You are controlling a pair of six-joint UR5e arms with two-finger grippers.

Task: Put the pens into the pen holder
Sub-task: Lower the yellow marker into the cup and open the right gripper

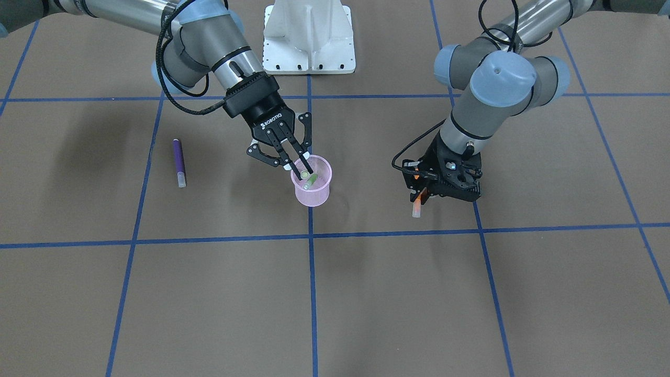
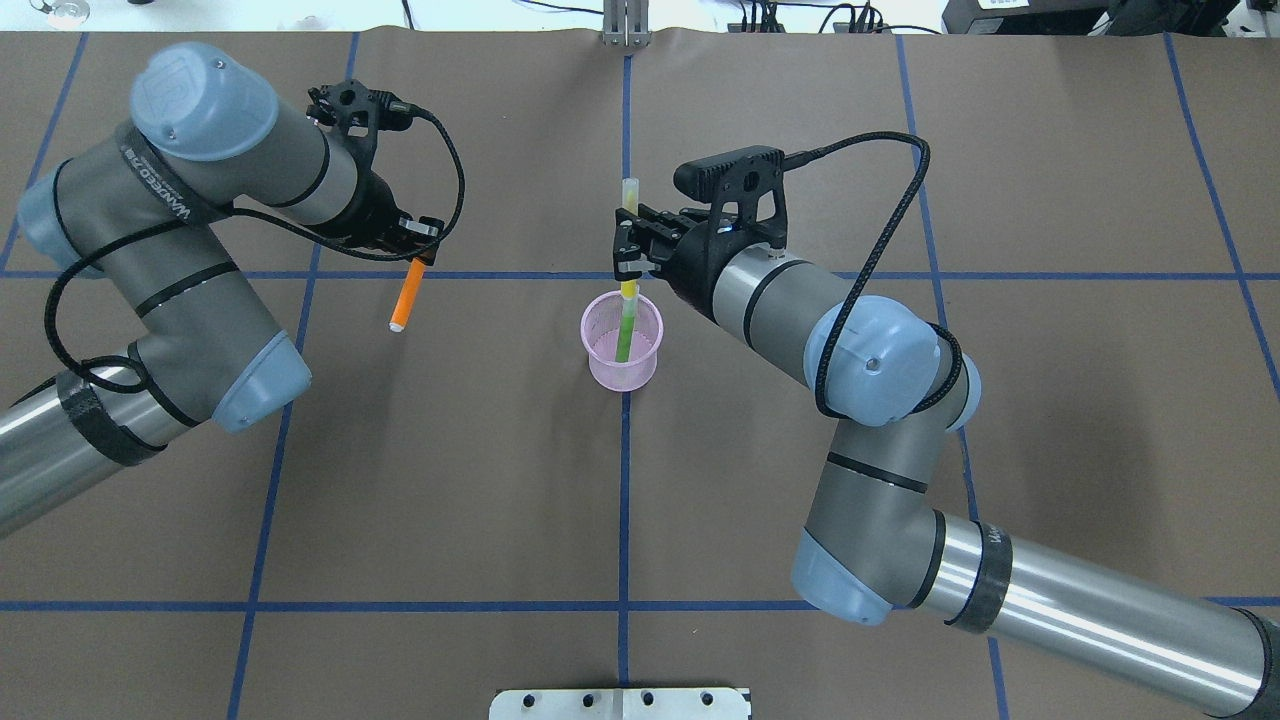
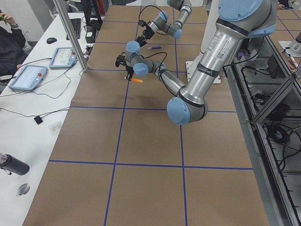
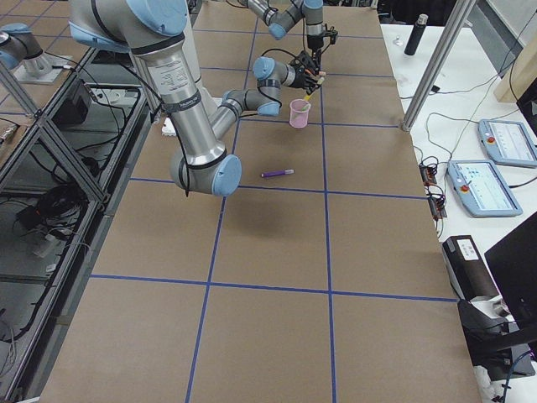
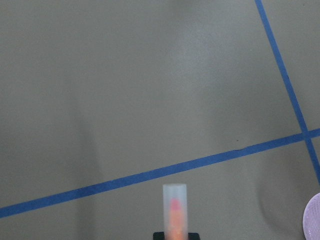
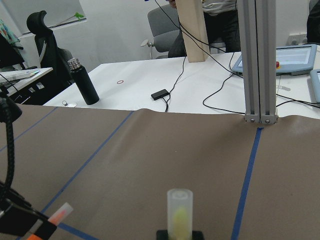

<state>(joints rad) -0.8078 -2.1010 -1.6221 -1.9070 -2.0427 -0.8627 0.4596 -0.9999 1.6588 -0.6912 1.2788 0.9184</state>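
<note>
The pink cup (image 2: 646, 366) stands upright on the brown table (image 1: 366, 303), on a blue tape line (image 2: 624, 500) that runs away from the robot. A green pen (image 2: 623, 340) leans inside it.

A yellow pen (image 2: 628, 288) has its lower end above the cup's mouth, and its pale cap points up and away from the robot. The right gripper (image 2: 628, 255) is clamped on this pen well above the rim, the fingers closed tight on the barrel (the wrist view shows the cap sticking out between them).

Well to the cup's left, the left gripper (image 2: 420, 250) is closed on an orange pen (image 2: 404, 297). It grips the pen near its middle, so the pen is held roughly level with the capped end pointing away from the robot, well above the table.

A purple pen (image 1: 179, 161) lies flat on the table on the robot's right side, well apart from the cup and clear of both grippers.
</note>
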